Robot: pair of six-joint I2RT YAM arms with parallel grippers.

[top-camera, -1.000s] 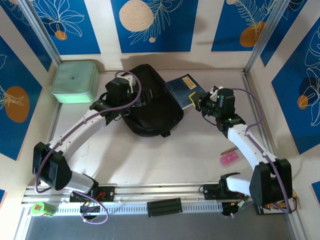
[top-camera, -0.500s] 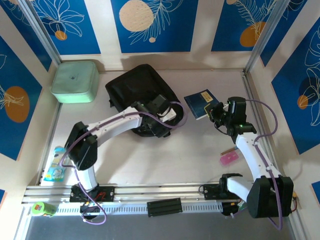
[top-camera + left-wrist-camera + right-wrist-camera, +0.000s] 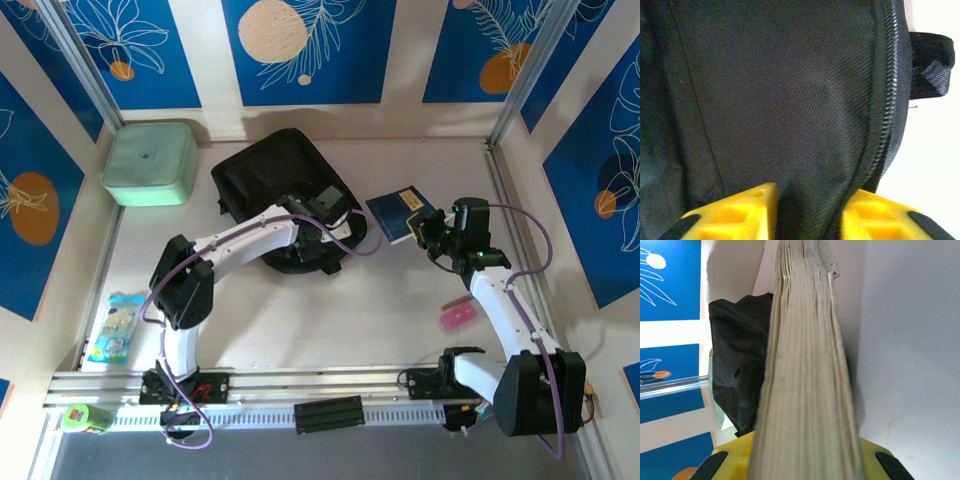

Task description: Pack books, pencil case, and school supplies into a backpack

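Reading the top view from the left edge: flat blue-printed packet (image 3: 113, 327) lies at 8 o'clock against the left wall. Mint-green box (image 3: 150, 162) sits at 10 o'clock in the far-left corner, well apart from both arms.

Left arm: base at 7 o'clock, elbow folded up just above it, white forearm running toward 2 o'clock and over the near-right edge of the backpack (image 3: 275, 180). Left gripper (image 3: 812, 197) is down on the bag. In the wrist view both yellow fingers (image 3: 740, 212) straddle a bunched fold of black fabric beside the zipper, so I read it as pinched on the backpack. A strap loop (image 3: 930, 65) sticks out at 2 o'clock in that view, bare table beyond it.

Backpack lies flat at 11–12 o'clock, squared end toward the box, its near-right part under the left forearm and wrist.

Books (image 3: 398, 213) sit at 1–2 o'clock, just right of the backpack with a narrow strip of table between them, dark blue cover and yellow label up. Right gripper (image 3: 430, 228) is clamped on their right edge. The wrist view shows page edges squeezed between its fingers, with the backpack behind at 9 o'clock. Can't tell there whether it's one book or two.

Right arm: base at 5 o'clock, forearm rising toward 12, wrist bent toward 10.

Pink eraser-like block (image 3: 457, 318) lies at 4 o'clock, just left of that forearm, not touching.
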